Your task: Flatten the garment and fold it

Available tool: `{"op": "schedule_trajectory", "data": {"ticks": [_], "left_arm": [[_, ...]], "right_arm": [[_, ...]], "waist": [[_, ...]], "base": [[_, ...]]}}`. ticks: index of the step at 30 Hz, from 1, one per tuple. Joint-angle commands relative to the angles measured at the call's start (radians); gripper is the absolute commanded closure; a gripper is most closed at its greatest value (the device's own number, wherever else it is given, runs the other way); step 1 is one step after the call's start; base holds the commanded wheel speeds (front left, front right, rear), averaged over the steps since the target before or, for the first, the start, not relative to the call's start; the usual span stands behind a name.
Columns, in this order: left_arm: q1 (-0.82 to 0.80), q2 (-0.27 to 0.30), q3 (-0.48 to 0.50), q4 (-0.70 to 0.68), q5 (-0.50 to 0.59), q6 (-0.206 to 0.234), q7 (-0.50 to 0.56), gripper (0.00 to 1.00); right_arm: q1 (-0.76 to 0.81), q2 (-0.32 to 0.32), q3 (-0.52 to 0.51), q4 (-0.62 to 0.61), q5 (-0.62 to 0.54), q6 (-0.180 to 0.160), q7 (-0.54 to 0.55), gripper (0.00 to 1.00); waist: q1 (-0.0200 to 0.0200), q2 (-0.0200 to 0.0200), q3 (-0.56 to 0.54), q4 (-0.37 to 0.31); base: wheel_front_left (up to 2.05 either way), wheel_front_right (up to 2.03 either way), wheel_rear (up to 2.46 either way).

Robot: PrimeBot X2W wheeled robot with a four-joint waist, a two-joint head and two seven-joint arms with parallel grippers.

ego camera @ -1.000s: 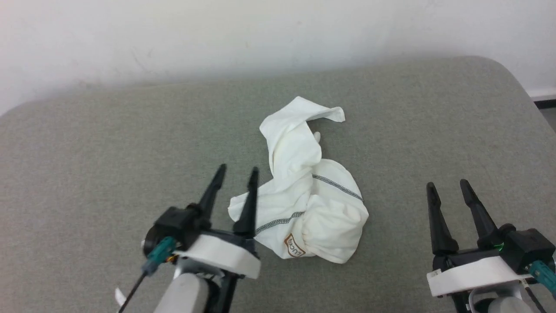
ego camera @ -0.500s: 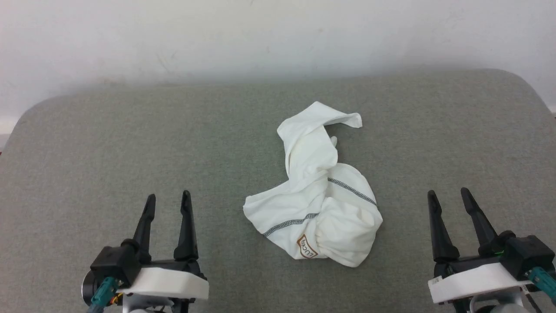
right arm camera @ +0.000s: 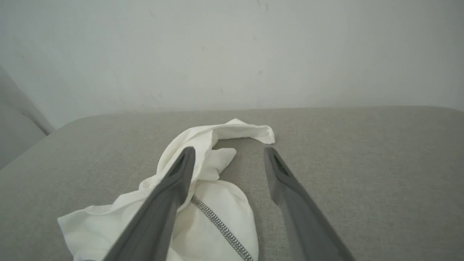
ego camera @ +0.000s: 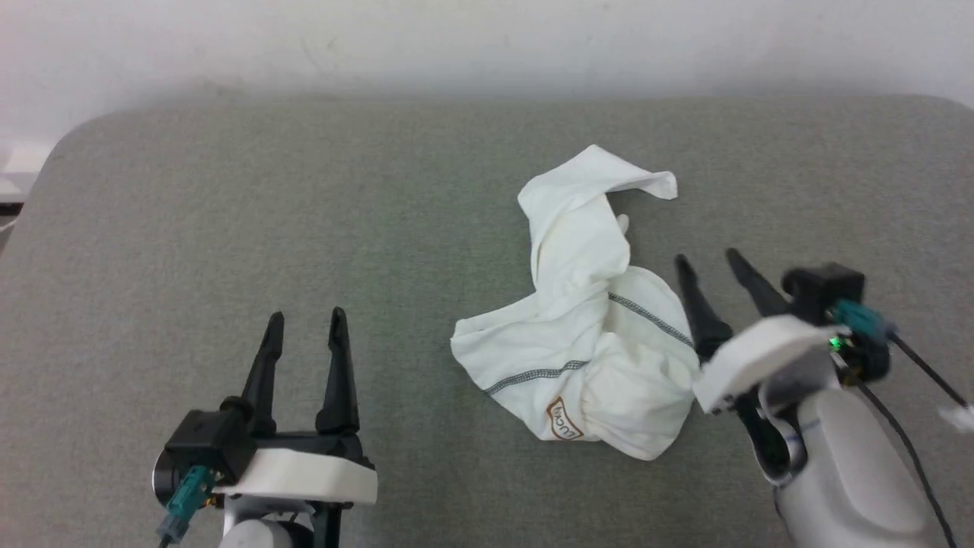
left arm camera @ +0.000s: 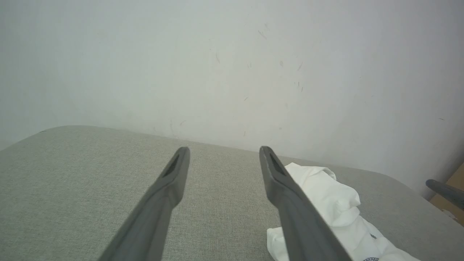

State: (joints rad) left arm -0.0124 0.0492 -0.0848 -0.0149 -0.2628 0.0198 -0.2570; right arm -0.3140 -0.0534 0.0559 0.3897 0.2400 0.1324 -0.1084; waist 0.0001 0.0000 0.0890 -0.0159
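Right gripper (ego camera: pixel 707 260): fingers spread wide and holding nothing. In the head view it sits at 3 o'clock of the garment, just beside the cloth's edge, with its tips pointing toward 11 o'clock. Whether a finger touches the fabric I cannot tell.
Left gripper (ego camera: pixel 307 314): also wide apart and empty, at about 8 o'clock of the garment and well apart from it, with its tips pointing to 12 o'clock.
Garment (ego camera: pixel 586 335): a white T-shirt in a crumpled heap, right of the middle of the grey padded surface (ego camera: pixel 228 228). A twisted strip runs from the heap toward 12 o'clock and ends in a loose flap turned to 2 o'clock.
Stitching (ego camera: pixel 647 316): a grey zigzag line crosses the bulge on the 3 o'clock side of the heap, and another runs along the 7 o'clock side.
Label (ego camera: pixel 561 418): brown-bordered, at 6 o'clock of the heap and facing up.
Done: nothing, by my judgement. No part lies flat, the sleeves and hem cannot be told apart, and there is no fold.
Left: all of it. Pick up an edge, spread the cloth out, smooth it, then fold it.
Next step, as a guess: the right gripper looks placed to take the near edge.
Containers: I can make out no bin, basket or tray. The garment lies directly on the padded surface, which runs toward 12 o'clock to a white wall (ego camera: pixel 456 38).
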Motion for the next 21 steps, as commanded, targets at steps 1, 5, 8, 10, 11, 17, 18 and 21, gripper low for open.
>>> {"op": "schedule_trajectory", "data": {"ticks": [1,5,8,10,11,17,18,21], "left_arm": [[-0.022,0.001,-0.008,0.0,-0.007,0.002,-0.005,0.0],[-0.042,0.001,-0.028,0.005,-0.017,0.005,-0.005,0.0],[-0.05,0.001,-0.041,0.007,-0.029,0.014,-0.005,0.0],[-0.055,0.001,-0.05,0.009,-0.036,0.018,-0.005,0.0],[-0.056,0.001,-0.052,0.01,-0.039,0.021,-0.005,0.0],[-0.056,0.001,-0.062,0.013,-0.047,0.032,-0.005,0.0],[-0.057,0.001,-0.063,0.013,-0.047,0.032,-0.005,0.0],[-0.058,0.001,-0.063,0.017,-0.045,0.033,-0.005,0.0]], "right_arm": [[-0.072,0.003,0.028,0.075,0.027,-0.002,0.049,0.0],[-0.194,0.003,0.081,0.224,0.078,-0.002,0.153,0.0],[-0.272,0.003,0.105,0.32,0.104,-0.002,0.237,0.0],[-0.318,0.002,0.109,0.376,0.096,-0.002,0.288,0.0],[-0.337,0.002,0.112,0.401,0.094,-0.002,0.312,0.0],[-0.418,-0.004,0.117,0.493,0.094,-0.002,0.369,1.0],[-0.426,-0.005,0.118,0.5,0.099,-0.002,0.367,1.0],[-0.446,-0.01,0.126,0.509,0.119,-0.002,0.35,1.0]], "waist": [[-0.0001,0.0,0.028,0.037],[-0.0001,0.0,0.043,0.075],[-0.0001,0.0,0.053,0.097],[-0.0001,0.0,0.059,0.109],[-0.0001,0.0,0.061,0.113],[-0.0001,0.0,0.068,0.121],[-0.0001,0.0,0.069,0.12],[-0.0001,0.0,0.069,0.115]], "base": [[0.0,0.0,0.0],[0.0,0.0,0.0],[0.0,0.0,0.0],[0.0,0.0,0.0],[0.0,0.0,0.0],[0.0,0.0,0.0],[0.0,0.0,0.0],[0.0,0.0,0.0]]}}
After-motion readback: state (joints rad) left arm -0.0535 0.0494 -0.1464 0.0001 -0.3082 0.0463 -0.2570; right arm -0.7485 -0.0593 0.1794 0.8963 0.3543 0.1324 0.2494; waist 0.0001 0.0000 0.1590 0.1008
